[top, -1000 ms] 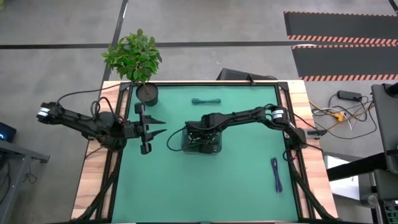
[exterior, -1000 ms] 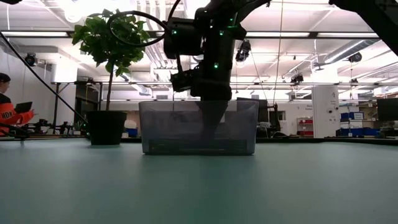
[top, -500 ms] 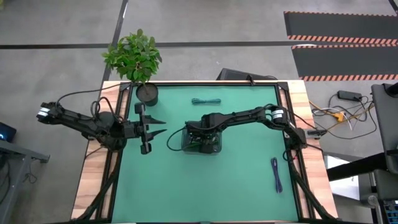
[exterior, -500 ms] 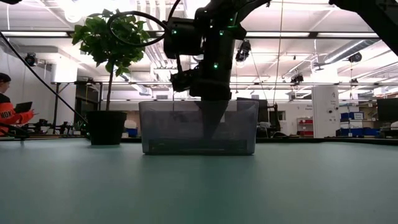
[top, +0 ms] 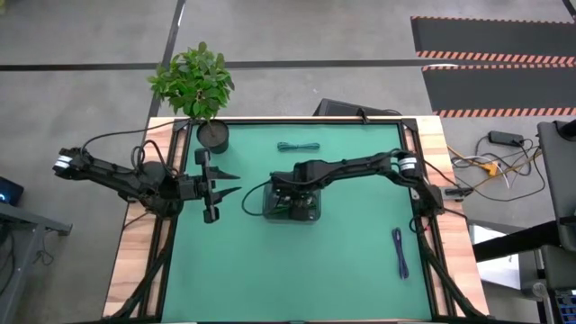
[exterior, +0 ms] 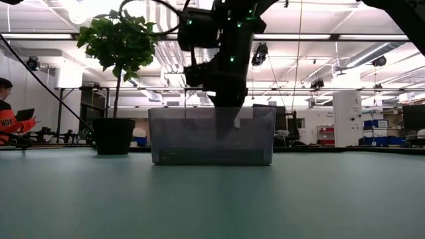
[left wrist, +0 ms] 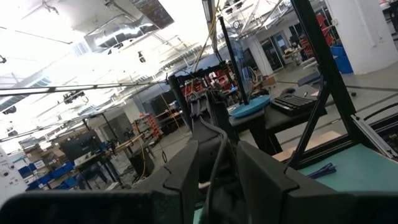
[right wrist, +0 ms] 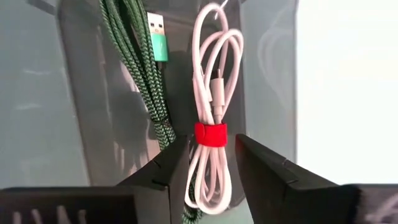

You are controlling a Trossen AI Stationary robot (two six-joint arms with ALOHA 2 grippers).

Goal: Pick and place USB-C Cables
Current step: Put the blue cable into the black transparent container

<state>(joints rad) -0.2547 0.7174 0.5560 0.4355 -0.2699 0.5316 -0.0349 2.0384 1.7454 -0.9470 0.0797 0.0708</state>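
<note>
A clear plastic bin (top: pixel 317 216) stands mid-table. In the right wrist view the green cable (right wrist: pixel 140 81) and the white cable (right wrist: pixel 211 87) with a red tie (right wrist: pixel 210 134) lie side by side on its floor. My right gripper (right wrist: pixel 211 140) hangs open above the white one, a finger on either side without touching; in the low view it (exterior: pixel 226 127) dips into the bin from above. The dark teal cable (top: pixel 298 147) lies on the mat toward the far edge. The purple-blue cable (top: pixel 400 252) lies near the right edge. My left gripper (top: pixel 236 184) waits open, left of the bin.
A potted plant (top: pixel 213 135) stands at the table's far left corner, its dark pot (exterior: pixel 113 136) left of the bin (exterior: pixel 172 143) in the low view. Green mat lies bare on the near half but for the purple-blue cable. A person (exterior: pixel 6 113) sits far behind the table's left side.
My right gripper has risen inside the bin: in the low view its fingers reached close to the bin floor, and now their tips sit in the upper half of the bin. The left arm and the cables on the mat have stayed put.
</note>
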